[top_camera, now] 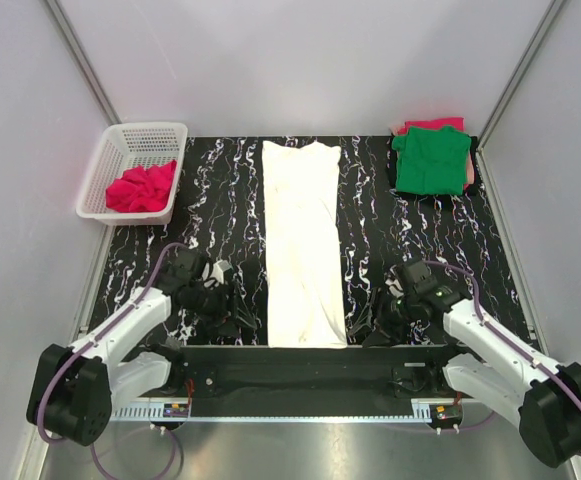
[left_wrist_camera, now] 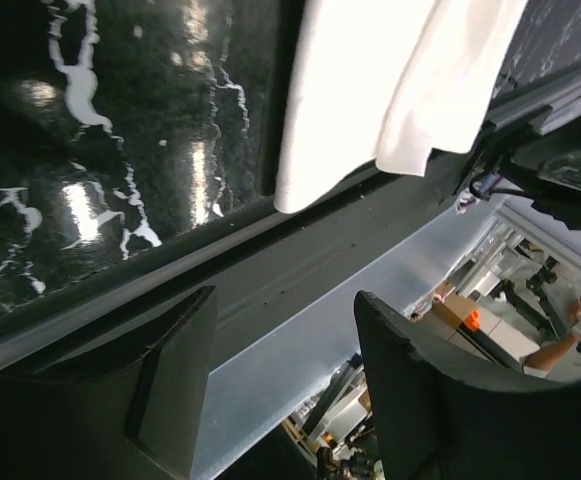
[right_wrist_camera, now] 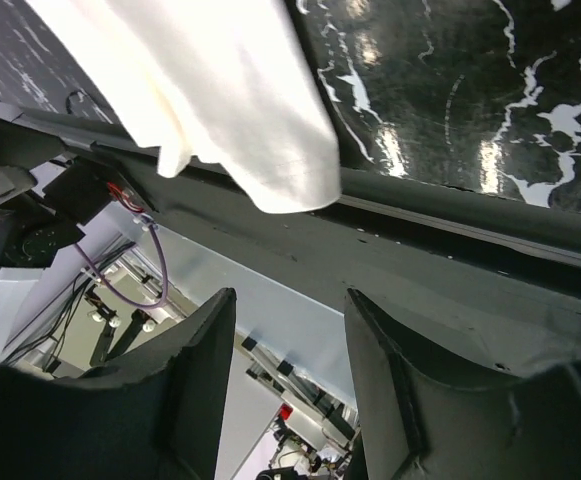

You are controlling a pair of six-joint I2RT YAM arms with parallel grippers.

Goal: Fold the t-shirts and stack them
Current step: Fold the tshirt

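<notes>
The white t-shirt [top_camera: 304, 240] lies folded into a long narrow strip down the middle of the black marbled table, its near end at the front edge. That end shows in the left wrist view [left_wrist_camera: 370, 90] and the right wrist view [right_wrist_camera: 220, 110]. My left gripper [top_camera: 238, 322] is open and empty, just left of the shirt's near corner; its jaws [left_wrist_camera: 285, 390] stand apart. My right gripper [top_camera: 365, 326] is open and empty, just right of the near corner; its jaws [right_wrist_camera: 290, 390] stand apart. A green t-shirt [top_camera: 431, 160] lies folded on a pinkish-red one [top_camera: 436, 125] at the back right.
A white plastic basket [top_camera: 130, 170] at the back left holds a crumpled pinkish-red t-shirt [top_camera: 142, 188]. A black rail [top_camera: 300, 360] runs along the table's front edge. Grey walls enclose the table on three sides.
</notes>
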